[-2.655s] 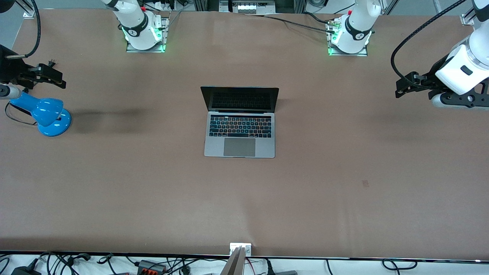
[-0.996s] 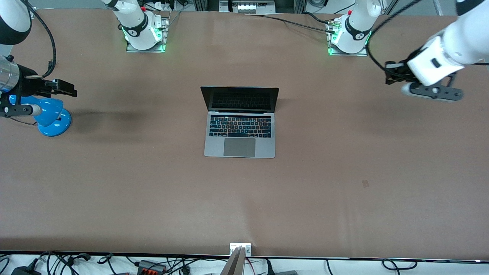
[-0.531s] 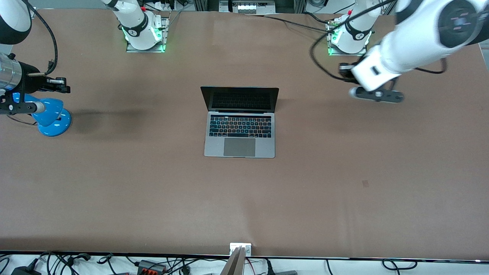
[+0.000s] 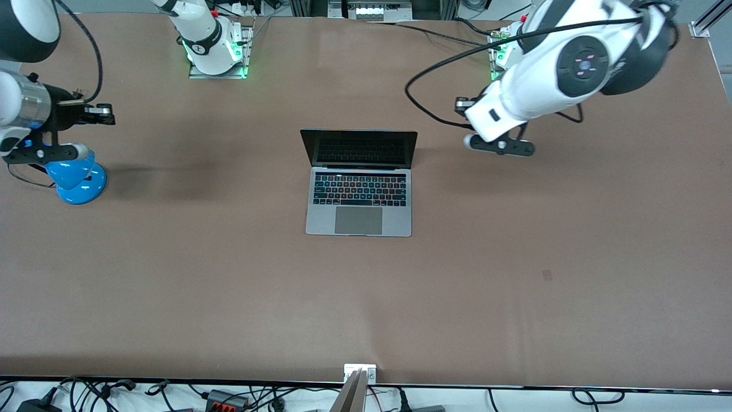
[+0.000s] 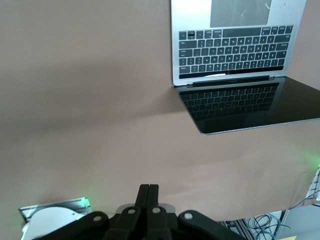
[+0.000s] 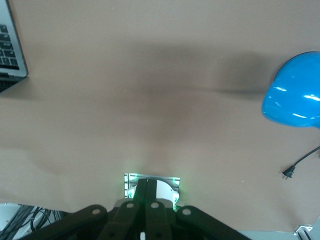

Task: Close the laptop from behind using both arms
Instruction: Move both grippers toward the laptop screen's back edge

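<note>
The laptop (image 4: 358, 183) lies open in the middle of the table, its black screen upright and facing the front camera. It also shows in the left wrist view (image 5: 235, 60), and one corner of it shows in the right wrist view (image 6: 10, 45). My left gripper (image 4: 461, 106) is shut and empty, in the air beside the screen toward the left arm's end of the table. Its fingers are pressed together in the left wrist view (image 5: 148, 187). My right gripper (image 4: 100, 114) is shut and empty, over the table near the blue lamp, well apart from the laptop. It also shows in the right wrist view (image 6: 147, 182).
A blue desk lamp (image 4: 74, 174) stands at the right arm's end of the table and also shows in the right wrist view (image 6: 295, 95), with its plug (image 6: 287, 173) lying loose. The arm bases (image 4: 214, 51) (image 4: 520, 54) stand along the table's edge.
My left arm has swung in from its end of the table to a spot beside the laptop's screen. My right gripper has shifted only slightly near the lamp. The laptop has not moved.
</note>
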